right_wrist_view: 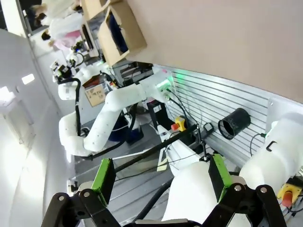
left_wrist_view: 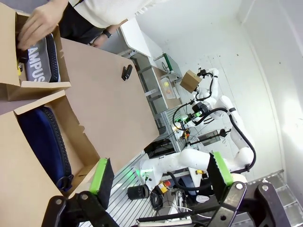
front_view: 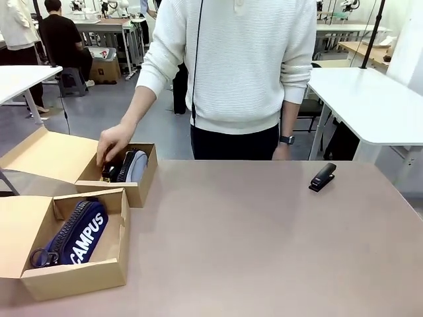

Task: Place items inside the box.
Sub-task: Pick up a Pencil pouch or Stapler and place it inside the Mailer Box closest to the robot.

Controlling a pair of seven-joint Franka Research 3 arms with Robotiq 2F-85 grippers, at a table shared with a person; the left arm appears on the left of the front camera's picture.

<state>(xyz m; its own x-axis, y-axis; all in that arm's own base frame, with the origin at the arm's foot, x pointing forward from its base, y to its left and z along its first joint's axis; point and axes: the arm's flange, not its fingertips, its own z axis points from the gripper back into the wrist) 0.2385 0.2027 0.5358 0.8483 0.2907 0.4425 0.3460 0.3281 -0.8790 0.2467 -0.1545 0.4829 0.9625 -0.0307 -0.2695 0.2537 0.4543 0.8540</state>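
Note:
A navy "CAMPUS" pencil case [front_view: 76, 236] lies in the near cardboard box [front_view: 73, 277] at the table's left. The far box [front_view: 142, 188] holds a grey pencil case [front_view: 137, 166] and a dark item beside it; a person's hand [front_view: 114, 142] reaches into that box. A black stapler [front_view: 323, 177] sits on the table at the far right. In the left wrist view my left gripper [left_wrist_view: 161, 172] is open off the table's near edge, with the navy case [left_wrist_view: 45, 142], grey case [left_wrist_view: 40, 59] and stapler [left_wrist_view: 126, 72] beyond. My right gripper [right_wrist_view: 161, 177] is open, nothing between its fingers.
Both boxes have their lids folded open to the left [front_view: 46, 155]. The brown tabletop [front_view: 264, 244] spreads wide between the boxes and the stapler. The person in a white sweater [front_view: 244, 66] stands at the far edge. White tables stand behind.

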